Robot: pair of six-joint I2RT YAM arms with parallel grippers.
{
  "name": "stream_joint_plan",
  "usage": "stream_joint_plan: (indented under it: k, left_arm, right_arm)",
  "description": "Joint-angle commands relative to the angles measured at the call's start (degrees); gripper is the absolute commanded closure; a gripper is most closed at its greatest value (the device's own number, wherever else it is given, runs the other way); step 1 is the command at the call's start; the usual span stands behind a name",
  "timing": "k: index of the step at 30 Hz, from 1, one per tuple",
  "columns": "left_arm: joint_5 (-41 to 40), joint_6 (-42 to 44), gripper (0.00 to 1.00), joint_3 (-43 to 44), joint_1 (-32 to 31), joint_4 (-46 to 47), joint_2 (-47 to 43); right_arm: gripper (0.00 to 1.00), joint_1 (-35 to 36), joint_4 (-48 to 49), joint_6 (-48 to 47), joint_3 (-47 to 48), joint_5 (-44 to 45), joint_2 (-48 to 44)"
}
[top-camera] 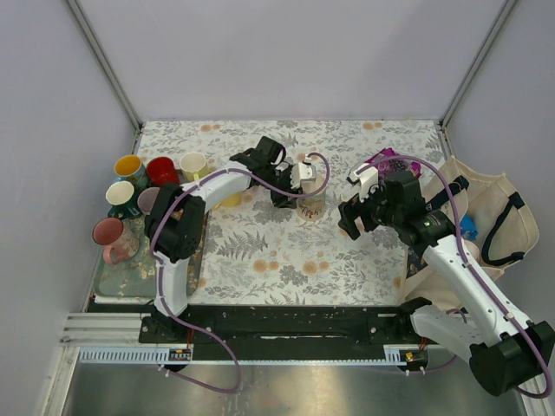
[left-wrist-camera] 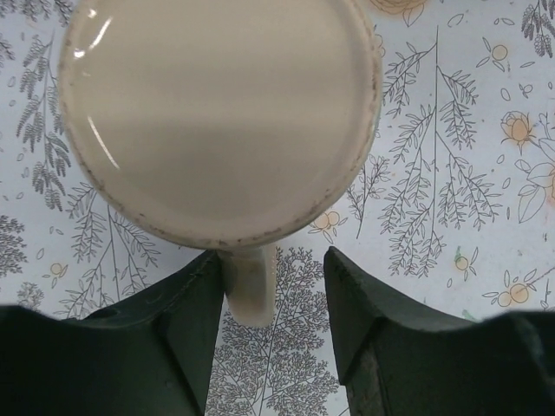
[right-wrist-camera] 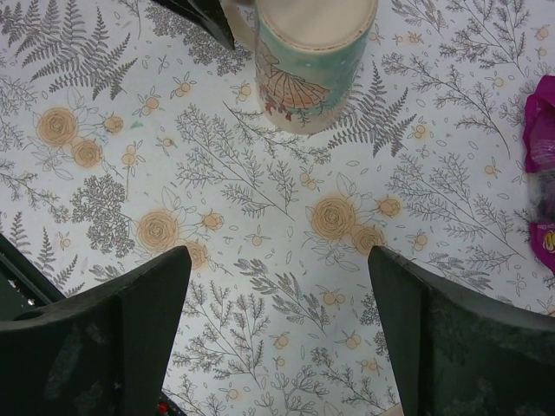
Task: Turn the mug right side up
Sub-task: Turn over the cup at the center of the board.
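The mug (top-camera: 310, 206) stands upside down mid-table, cream with a teal band and a printed figure (right-wrist-camera: 308, 61). From the left wrist its flat cream base (left-wrist-camera: 217, 113) faces up and the handle (left-wrist-camera: 250, 290) points toward the camera. My left gripper (left-wrist-camera: 273, 269) straddles that handle. Its left finger (left-wrist-camera: 186, 312) touches the handle, and the right finger (left-wrist-camera: 355, 303) stands apart with tablecloth showing between. My right gripper (right-wrist-camera: 277, 260) hangs open over the cloth to the mug's right (top-camera: 351, 221), holding nothing.
A tray (top-camera: 113, 277) at the left edge carries several mugs, among them a yellow one (top-camera: 128, 165) and a red one (top-camera: 161, 169). A purple packet (top-camera: 390, 162) lies at the back right. A cloth tote bag (top-camera: 486, 208) sits at the right edge.
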Motion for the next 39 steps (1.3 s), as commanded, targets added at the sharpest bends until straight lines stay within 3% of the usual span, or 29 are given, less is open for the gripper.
stream_joint_plan:
  k: [1, 3, 8, 18, 23, 31, 39]
  left_arm:
    - [0.53, 1.52, 0.48, 3.11, -0.64, -0.01, 1.80]
    - [0.01, 1.60, 0.50, 4.43, -0.90, -0.62, 3.29]
    - [-0.61, 0.90, 0.66, 5.93, -1.34, -1.94, 5.32]
    - [0.79, 0.03, 0.96, 2.16, -0.82, -8.10, 1.11]
    - [3.95, -4.88, 1.00, -1.28, -0.55, -8.80, -2.76]
    - [17.48, -20.61, 1.00, 4.34, -0.03, -14.69, 0.83]
    - [24.96, -33.28, 1.00, 3.38, 0.85, -11.17, 2.50]
  right_arm:
    - [0.07, -0.27, 2.74, 0.79, 0.09, 1.15, -0.81]
    - [0.07, -0.27, 2.56, 0.87, 0.18, 1.07, -0.63]
    - [0.07, -0.27, 2.65, 1.23, 0.44, 0.89, -0.19]
    - [0.07, -0.35, 2.91, 0.17, -0.43, 1.68, 0.16]
    - [0.07, -0.44, 4.50, 0.52, -1.14, 2.39, 1.30]
    - [0.07, -0.35, 5.99, -1.67, -1.14, -2.00, 5.25]
    - [0.09, 0.61, 5.64, -15.71, -4.56, -7.45, 7.28]
